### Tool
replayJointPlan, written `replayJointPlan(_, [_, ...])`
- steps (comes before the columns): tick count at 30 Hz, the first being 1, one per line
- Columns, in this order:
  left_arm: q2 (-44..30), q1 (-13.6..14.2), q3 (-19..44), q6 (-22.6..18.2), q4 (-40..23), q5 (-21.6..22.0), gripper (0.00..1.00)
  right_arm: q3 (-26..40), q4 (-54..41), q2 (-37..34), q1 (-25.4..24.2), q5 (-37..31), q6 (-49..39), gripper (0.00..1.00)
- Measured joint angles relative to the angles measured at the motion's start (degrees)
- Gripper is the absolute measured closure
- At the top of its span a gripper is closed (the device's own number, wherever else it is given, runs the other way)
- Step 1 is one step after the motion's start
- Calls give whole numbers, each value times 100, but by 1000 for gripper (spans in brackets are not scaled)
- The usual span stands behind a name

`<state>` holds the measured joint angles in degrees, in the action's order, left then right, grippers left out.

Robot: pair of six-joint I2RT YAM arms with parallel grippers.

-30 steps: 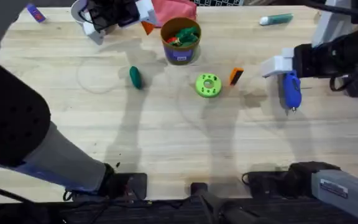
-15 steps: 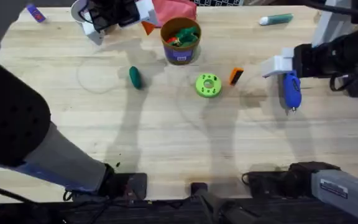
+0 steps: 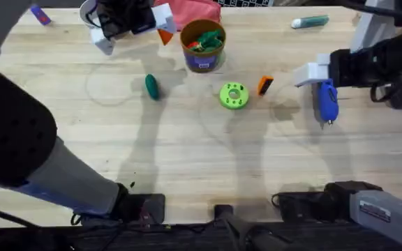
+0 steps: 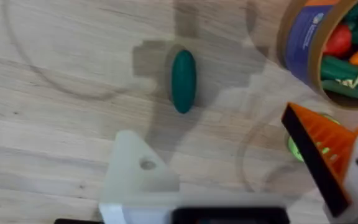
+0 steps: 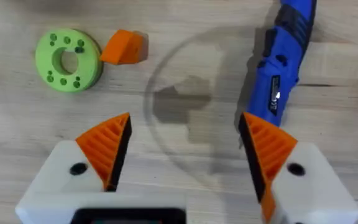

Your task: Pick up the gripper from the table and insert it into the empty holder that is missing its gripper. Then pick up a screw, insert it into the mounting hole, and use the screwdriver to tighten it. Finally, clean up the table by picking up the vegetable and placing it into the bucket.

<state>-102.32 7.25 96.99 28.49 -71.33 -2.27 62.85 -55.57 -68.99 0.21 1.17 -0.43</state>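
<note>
The setting is a robotics laboratory workbench. The work surface is a light wooden plank table [image 3: 208, 160] with two black arm bases and cabling along its near edge. Test props lie on it: a blue pen-shaped electric screwdriver [image 3: 325, 100], a round bright green perforated disc [image 3: 234, 95], and a small round orange-brown tub with a dark blue label band [image 3: 203, 46] containing toy vegetables.

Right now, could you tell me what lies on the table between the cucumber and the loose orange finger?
The green disc lies between the cucumber and the orange finger, close beside the finger, as the overhead view shows.
</note>
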Motion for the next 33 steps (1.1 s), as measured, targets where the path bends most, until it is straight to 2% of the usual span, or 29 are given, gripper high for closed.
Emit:
replayJointPlan(4, [0, 0, 0, -161, 163, 133, 15, 0, 0, 0, 0, 0, 0, 8])
replayJointPlan(11, [69, 12, -10, -879, 518, 205, 15, 0, 0, 0, 0, 0, 1, 8])
replayJointPlan(19, [1356, 247, -31, -1688, 662, 283, 15, 0, 0, 0, 0, 0, 2, 8])
replayJointPlan(25, [2092, 630, -54, -1910, 860, 536, 15, 0, 0, 0, 0, 0, 0, 8])
replayJointPlan(29, [2517, 802, -531, -1965, 1475, 616, 15, 0, -2, 0, 0, 0, 0, 8])
replayJointPlan(33, [3083, 782, -1406, -1974, 2180, 661, 15, 0, 0, 0, 0, 0, 0, 8])
